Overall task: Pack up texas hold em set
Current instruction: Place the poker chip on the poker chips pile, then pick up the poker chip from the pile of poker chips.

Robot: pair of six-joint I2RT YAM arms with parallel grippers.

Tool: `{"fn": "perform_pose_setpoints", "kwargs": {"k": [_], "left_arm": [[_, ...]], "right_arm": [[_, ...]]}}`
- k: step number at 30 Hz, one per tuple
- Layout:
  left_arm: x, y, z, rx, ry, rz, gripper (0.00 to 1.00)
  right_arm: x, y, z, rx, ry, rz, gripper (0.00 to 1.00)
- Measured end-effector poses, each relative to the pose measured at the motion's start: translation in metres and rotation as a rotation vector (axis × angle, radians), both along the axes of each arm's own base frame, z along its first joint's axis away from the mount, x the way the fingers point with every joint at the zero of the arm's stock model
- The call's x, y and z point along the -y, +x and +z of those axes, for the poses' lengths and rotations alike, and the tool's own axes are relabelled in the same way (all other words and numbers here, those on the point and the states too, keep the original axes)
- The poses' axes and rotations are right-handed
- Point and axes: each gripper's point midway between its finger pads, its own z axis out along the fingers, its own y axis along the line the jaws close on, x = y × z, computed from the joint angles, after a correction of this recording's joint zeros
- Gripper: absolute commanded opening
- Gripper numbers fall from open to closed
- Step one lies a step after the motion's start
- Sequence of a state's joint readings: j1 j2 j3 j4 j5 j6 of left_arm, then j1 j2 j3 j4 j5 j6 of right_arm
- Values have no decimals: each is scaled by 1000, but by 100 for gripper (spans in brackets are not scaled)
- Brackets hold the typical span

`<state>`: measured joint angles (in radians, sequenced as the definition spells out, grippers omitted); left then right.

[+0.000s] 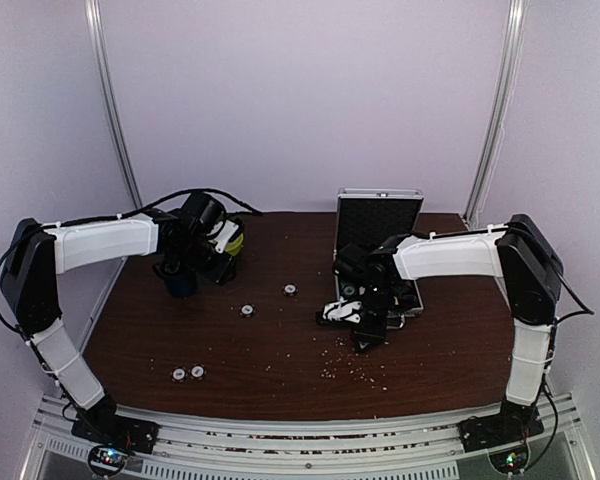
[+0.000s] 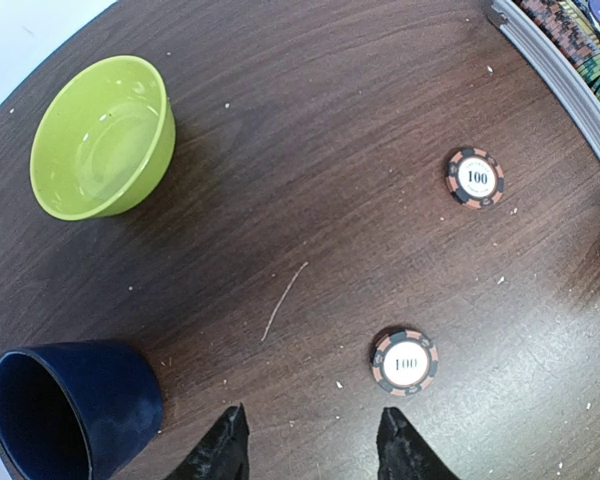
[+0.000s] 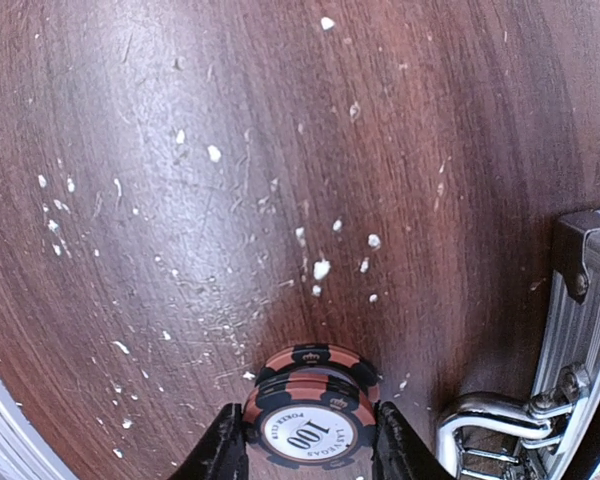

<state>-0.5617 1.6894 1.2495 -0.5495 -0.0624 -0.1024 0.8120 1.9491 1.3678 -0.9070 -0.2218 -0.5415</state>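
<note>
The right fingers (image 3: 225,455) are set a chip's width apart on a small stack of poker chips (image 3: 312,425). The stack lies flat with the "100" face up and is gripped across its width, low over the worktop (image 3: 180,150). From those fingers the silver case (image 3: 585,300) lies at 3 o'clock, and its chrome handle (image 3: 480,420) is just beside the right fingertip. In the overhead view the fingers sit off the case's near-left corner, with the open tray toward 12 to 1 o'clock. I judge the next move to be a short carry that way, up and over the rim. Being round, the chips have no long axis to line up, only the need to stay level.

The left fingers (image 2: 220,455) stand apart, holding nothing, with bare wood between them. The nearest chip (image 2: 405,362) lies flat at about 1 o'clock, near the right fingertip. A second chip (image 2: 474,177) is farther out on the same bearing. The left arm is the nearer one to both.

A pair of chips (image 1: 188,373) also lies near the front-left edge, well apart from either arm.

The case stands open with its black-lined lid (image 1: 378,215) upright at the far side. In the left wrist view, rows of chips (image 2: 585,60) stand on edge in its compartments. The lime-green bowl (image 2: 105,140), at 11 o'clock from the left fingers, looks empty. The dark blue mug (image 2: 70,410), at 9 o'clock, shows nothing inside. White crumbs (image 3: 320,268) speckle the wood.
</note>
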Motion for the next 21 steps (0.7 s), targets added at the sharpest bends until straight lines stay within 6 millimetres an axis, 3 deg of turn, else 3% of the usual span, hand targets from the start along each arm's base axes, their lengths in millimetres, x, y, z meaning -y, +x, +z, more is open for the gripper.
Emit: {"fn": "perform_pose_setpoints", "kwargs": {"k": [12,21], "left_arm": [[1,-1,0,-3,-4,-4,44],[2,-1,0,-6,-9,-9,44]], "right_arm": [[-3,3,-4,7,7,-8,56],[0,2,-10,3,-10,-15,55]]}}
